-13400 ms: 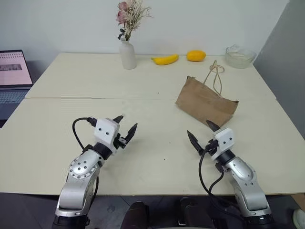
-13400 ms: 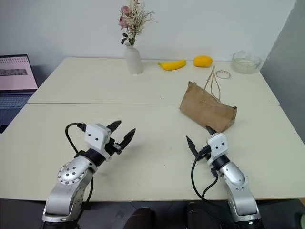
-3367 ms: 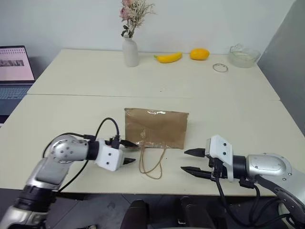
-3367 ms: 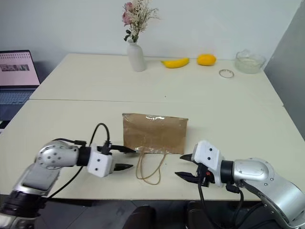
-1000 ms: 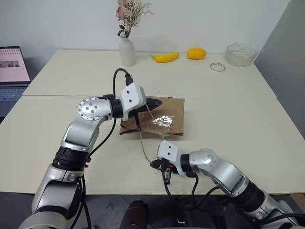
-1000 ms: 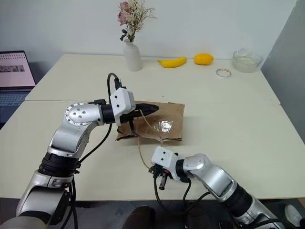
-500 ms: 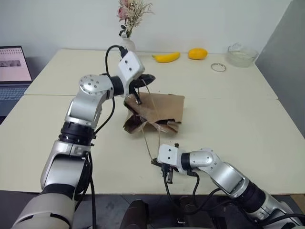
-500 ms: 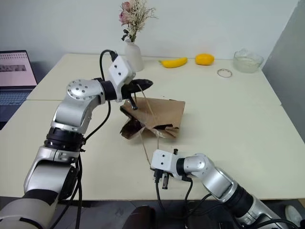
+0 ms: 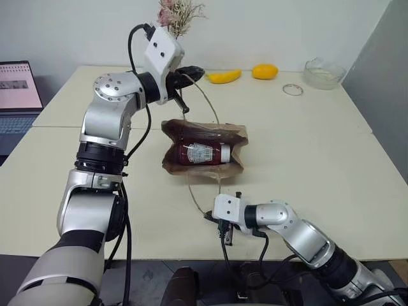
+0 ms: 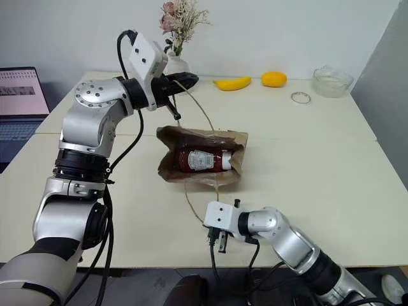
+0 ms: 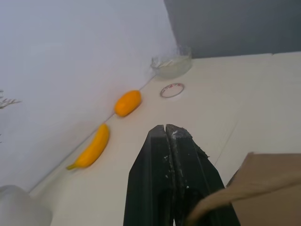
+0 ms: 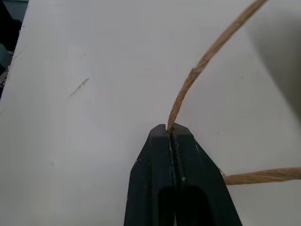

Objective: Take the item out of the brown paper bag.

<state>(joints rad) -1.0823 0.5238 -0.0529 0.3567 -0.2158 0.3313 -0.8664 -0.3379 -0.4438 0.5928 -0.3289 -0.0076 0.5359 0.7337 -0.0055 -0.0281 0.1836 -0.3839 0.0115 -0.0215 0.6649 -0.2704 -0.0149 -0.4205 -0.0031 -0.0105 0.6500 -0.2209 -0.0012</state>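
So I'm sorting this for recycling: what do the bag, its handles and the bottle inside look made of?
The brown paper bag looks like matte kraft paper, creased and crumpled. Its handles seem to be thin twisted tan cord, probably paper twine. The ketchup bottle looks like glossy red plastic with a white printed label.

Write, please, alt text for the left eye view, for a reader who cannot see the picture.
The left gripper holds up one cord handle of a brown paper bag, and a red ketchup bottle lies in its open mouth. The right gripper, near the table's front edge, pinches the other handle. Behind stand a vase, a banana, an orange-yellow fruit and a glass bowl.
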